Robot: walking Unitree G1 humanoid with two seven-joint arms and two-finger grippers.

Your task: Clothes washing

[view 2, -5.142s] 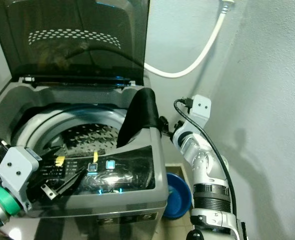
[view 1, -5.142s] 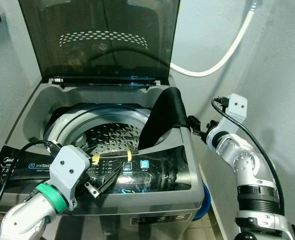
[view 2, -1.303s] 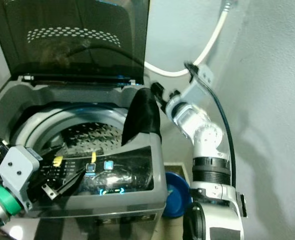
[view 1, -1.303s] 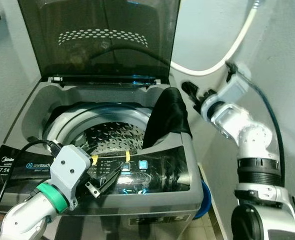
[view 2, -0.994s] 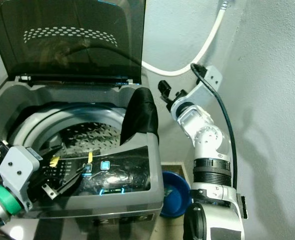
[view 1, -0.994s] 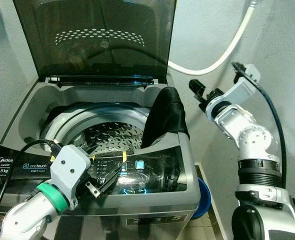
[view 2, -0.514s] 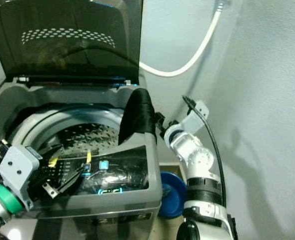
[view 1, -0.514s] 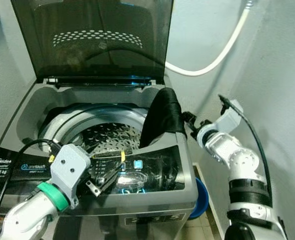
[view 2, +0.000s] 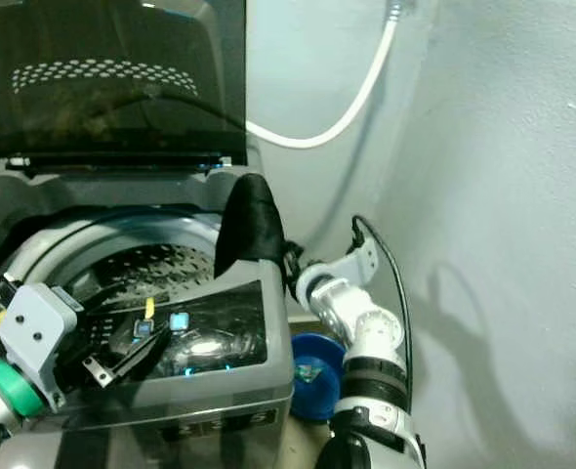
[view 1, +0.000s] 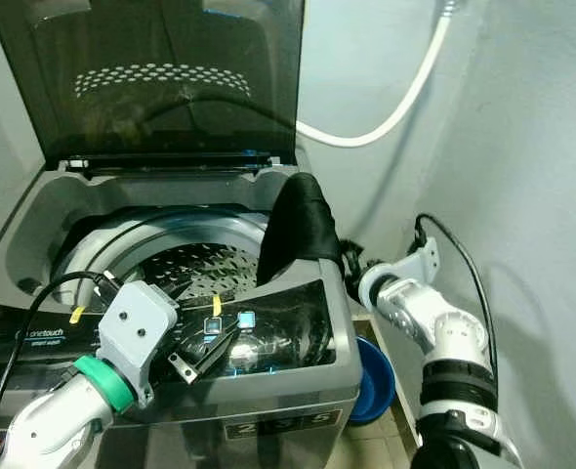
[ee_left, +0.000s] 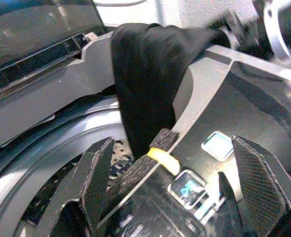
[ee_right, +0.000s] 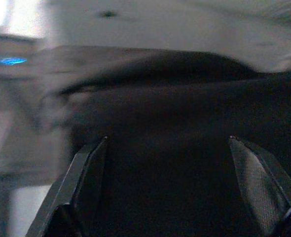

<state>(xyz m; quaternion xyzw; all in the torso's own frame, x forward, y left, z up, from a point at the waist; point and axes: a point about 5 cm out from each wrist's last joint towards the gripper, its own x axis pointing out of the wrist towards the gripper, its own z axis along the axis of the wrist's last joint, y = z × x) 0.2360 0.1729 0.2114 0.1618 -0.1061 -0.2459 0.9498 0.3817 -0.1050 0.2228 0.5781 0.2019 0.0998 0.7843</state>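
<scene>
A black cloth point(view 1: 298, 230) hangs over the right rim of the open washing machine point(view 1: 298, 386). It looks soft and light. The right gripper point(view 1: 349, 262), fingers spread, is just beside its top fold, the best place to pinch. The left gripper point(view 1: 205, 354), fingers also spread, hovers over the panel.

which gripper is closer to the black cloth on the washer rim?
Right. The right gripper is open at the black cloth's outer side, by the washer's right wall. The left gripper is open over the control panel, at the front.
</scene>
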